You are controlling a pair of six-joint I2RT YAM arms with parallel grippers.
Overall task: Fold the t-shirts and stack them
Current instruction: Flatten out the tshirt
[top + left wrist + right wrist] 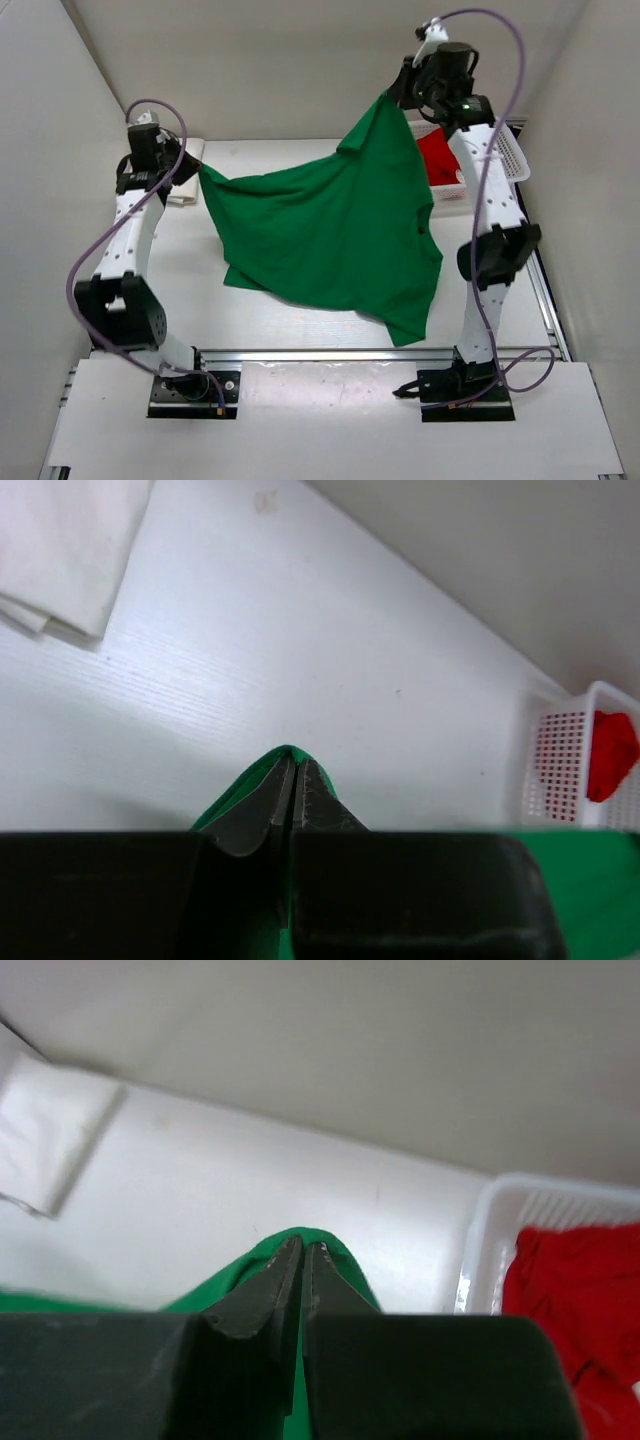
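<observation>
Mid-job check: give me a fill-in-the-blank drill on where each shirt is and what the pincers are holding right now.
1. The hanging shirt, gripped by the left pincer and the right pincer, is ___ in colour.
2. The bunched shirt in the basket is ___ in colour.
3. The folded white shirt lies on the table nearer the ___ pincer.

Missing words: green; red; left.

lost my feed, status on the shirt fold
Left gripper, right gripper shut on green t-shirt, stretched between them. Red t-shirt in basket. Nothing blocking.
</observation>
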